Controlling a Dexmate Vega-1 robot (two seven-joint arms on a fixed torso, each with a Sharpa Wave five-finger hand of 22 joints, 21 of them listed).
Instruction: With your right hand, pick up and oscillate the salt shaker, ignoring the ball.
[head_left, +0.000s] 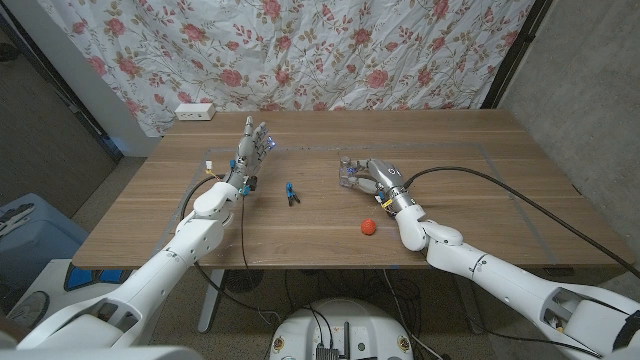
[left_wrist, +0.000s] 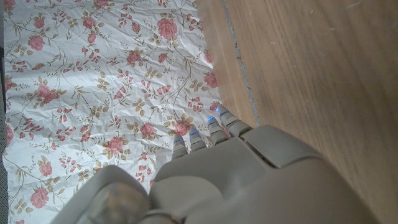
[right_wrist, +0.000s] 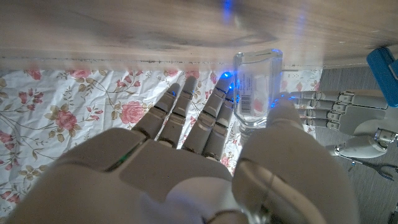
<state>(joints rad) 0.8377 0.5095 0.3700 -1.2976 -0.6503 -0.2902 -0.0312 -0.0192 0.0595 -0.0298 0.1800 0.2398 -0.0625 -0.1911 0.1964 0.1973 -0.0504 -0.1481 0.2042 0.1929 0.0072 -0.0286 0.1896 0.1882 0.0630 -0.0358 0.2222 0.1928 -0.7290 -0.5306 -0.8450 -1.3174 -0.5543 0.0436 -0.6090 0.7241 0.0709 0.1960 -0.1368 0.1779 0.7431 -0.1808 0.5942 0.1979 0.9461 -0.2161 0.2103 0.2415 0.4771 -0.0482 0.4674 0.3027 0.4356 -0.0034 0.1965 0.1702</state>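
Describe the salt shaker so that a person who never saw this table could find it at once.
On the wooden table, follow the robot's right arm to its right hand, a little right of the table's middle. The salt shaker is the small clear glass jar at its fingertips; unlike the red ball nearer the front edge, it is transparent.

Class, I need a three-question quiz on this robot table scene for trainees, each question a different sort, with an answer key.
1. True or false: the right hand is at the salt shaker.
2. Which lies nearest the table's front edge? A) ball B) blue tool C) power strip
3. Fill in: the left hand has its fingers spread and holds ____.

Key: 1 true, its fingers flank the shaker, though a firm grip cannot be told; 2 A; 3 nothing.
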